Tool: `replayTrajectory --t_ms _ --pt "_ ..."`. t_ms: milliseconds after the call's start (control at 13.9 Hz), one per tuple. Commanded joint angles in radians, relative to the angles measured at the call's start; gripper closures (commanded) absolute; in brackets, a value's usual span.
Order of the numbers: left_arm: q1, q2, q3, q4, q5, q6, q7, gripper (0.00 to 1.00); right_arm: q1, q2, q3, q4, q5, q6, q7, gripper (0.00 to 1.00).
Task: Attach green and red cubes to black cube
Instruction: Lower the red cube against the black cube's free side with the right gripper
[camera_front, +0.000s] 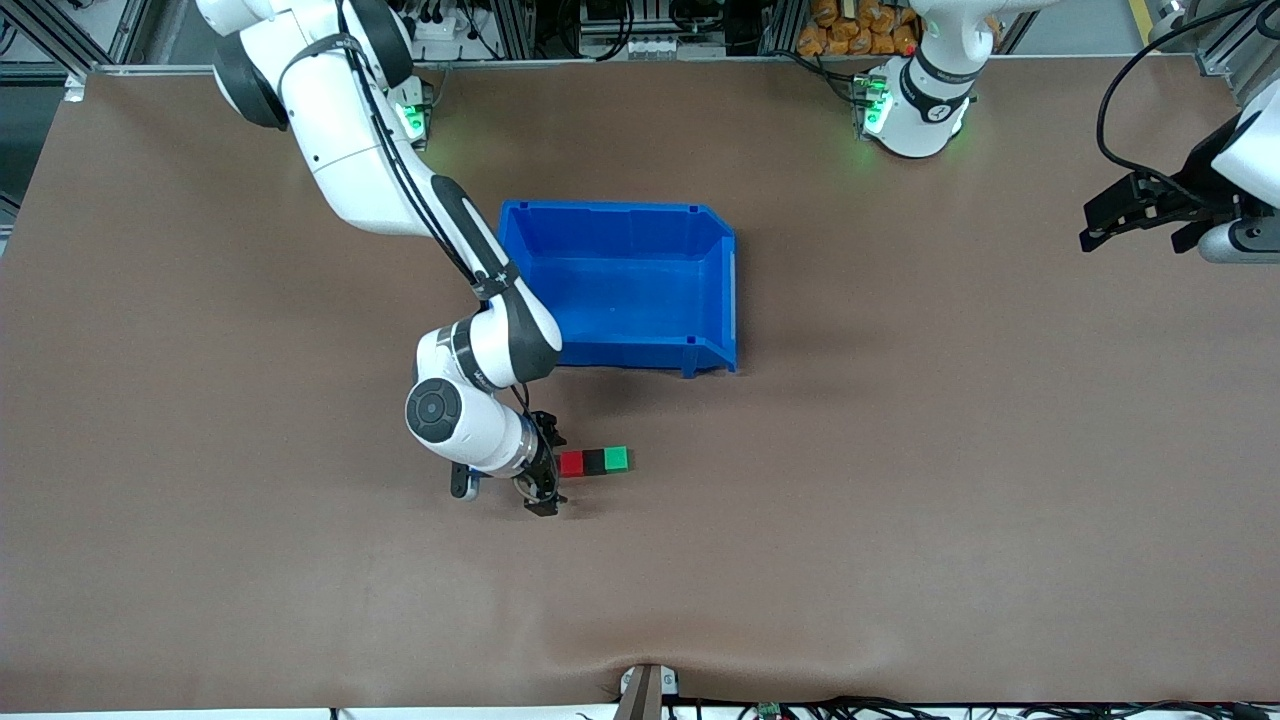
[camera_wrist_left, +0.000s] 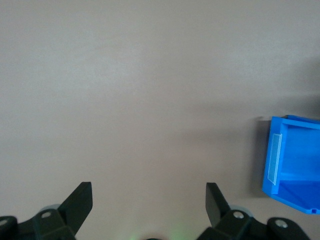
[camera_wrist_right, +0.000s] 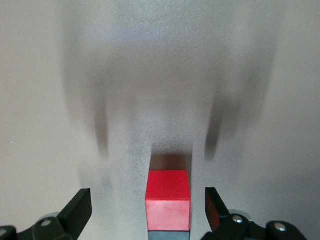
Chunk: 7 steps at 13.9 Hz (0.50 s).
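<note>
The red cube (camera_front: 571, 462), the black cube (camera_front: 594, 462) and the green cube (camera_front: 617, 459) lie touching in one row on the table, nearer to the front camera than the blue bin. My right gripper (camera_front: 551, 466) is low at the red end of the row and stands open. In the right wrist view the red cube (camera_wrist_right: 168, 200) sits between the spread fingers of the right gripper (camera_wrist_right: 147, 194), with a gap on each side, and a sliver of the black cube (camera_wrist_right: 168, 236) shows beside it. My left gripper (camera_front: 1095, 228) waits open at the left arm's end of the table; the left gripper (camera_wrist_left: 149, 196) holds nothing.
A blue bin (camera_front: 716, 300) stands mid-table, farther from the front camera than the cube row; its corner (camera_wrist_left: 292, 160) shows in the left wrist view. The right arm's forearm passes over the bin's end toward the cube row. Brown table surface (camera_front: 900, 500) surrounds the cubes.
</note>
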Motion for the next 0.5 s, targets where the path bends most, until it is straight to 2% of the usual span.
replayTrajectory --t_ms 0,432 --pt "0.001 0.009 -0.003 0.023 0.008 -0.018 0.01 0.0 -0.002 -0.022 0.0 0.0 0.008 -0.013 -0.026 0.0" --pt "0.004 0.009 -0.003 0.023 0.008 -0.018 0.008 0.0 0.001 -0.032 0.001 0.0 0.019 -0.02 -0.049 0.0"
